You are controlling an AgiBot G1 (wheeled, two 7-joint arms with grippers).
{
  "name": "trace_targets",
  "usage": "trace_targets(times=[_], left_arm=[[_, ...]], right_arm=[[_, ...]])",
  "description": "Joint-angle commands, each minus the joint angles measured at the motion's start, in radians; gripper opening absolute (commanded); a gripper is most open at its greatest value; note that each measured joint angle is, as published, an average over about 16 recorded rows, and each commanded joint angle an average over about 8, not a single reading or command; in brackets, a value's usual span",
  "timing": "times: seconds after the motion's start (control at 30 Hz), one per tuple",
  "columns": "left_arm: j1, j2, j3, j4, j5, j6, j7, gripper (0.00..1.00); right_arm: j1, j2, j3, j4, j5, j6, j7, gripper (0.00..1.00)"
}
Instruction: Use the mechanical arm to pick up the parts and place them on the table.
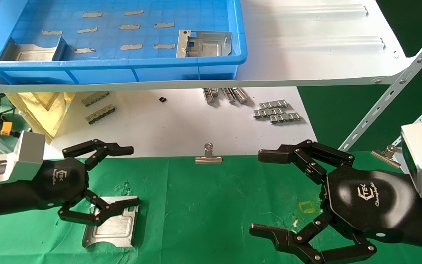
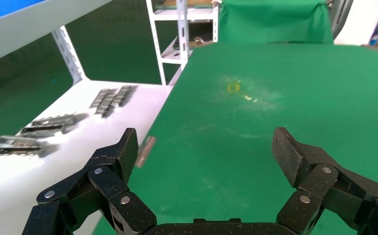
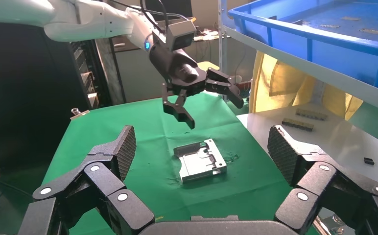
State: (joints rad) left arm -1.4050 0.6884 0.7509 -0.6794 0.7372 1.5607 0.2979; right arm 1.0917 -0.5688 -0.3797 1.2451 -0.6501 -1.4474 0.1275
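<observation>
One silver-grey part (image 1: pixel 112 223) lies flat on the green table (image 1: pixel 211 205) at the near left; it also shows in the right wrist view (image 3: pixel 197 161). My left gripper (image 1: pixel 134 175) is open and empty, raised well above and behind that part, clear of it; the right wrist view shows it hanging over the part (image 3: pixel 214 111). My right gripper (image 1: pixel 256 193) is open and empty over the right of the table. Two more parts (image 1: pixel 203 43) (image 1: pixel 31 49) lie in the blue tray (image 1: pixel 115 65) on the shelf. The left wrist view shows open jaws (image 2: pixel 206 147) over bare cloth.
The white shelf (image 1: pixel 306 55) overhangs the back of the workspace, with slanted struts at the right. Ribbed strips (image 1: pixel 277 112) lie on the white sheet behind the cloth. Binder clips (image 1: pixel 208 156) (image 1: pixel 387 154) pin the cloth's far edge. A yellow mark (image 1: pixel 308 207) is near my right gripper.
</observation>
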Motion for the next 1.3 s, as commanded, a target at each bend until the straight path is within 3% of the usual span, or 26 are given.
trace_targets(times=[0.03, 1.3], left_arm=[[0.017, -0.004, -0.024, -0.031, 0.000, -0.003, -0.025, 1.00], [0.321, -0.075, -0.458, -0.588, -0.006, -0.063, -0.472, 1.00]], right_arm=[[0.000, 0.000, 0.000, 0.000, 0.000, 0.000, 0.000, 1.00], [0.000, 0.000, 0.000, 0.000, 0.000, 0.000, 0.000, 1.00]])
